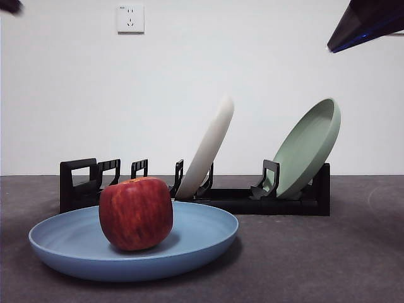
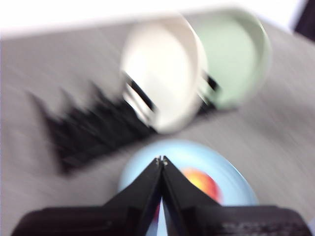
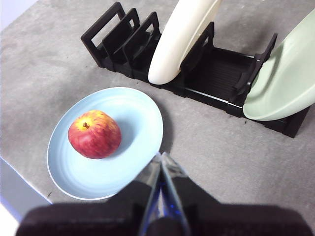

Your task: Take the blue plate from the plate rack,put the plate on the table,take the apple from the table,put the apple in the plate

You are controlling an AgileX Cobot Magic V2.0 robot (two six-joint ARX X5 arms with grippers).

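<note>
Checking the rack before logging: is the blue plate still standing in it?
No, the blue plate lies flat on the table with the apple in it.

This looks like a bare test room in a lab, not a lived-in kitchen: a plain white wall [image 1: 265, 69] carrying one wall socket [image 1: 130, 18], a grey matte desk [image 1: 328, 252], and only a staged plate rack [image 1: 189, 189] with dishes and one apple [image 1: 136, 213] set out.
</note>
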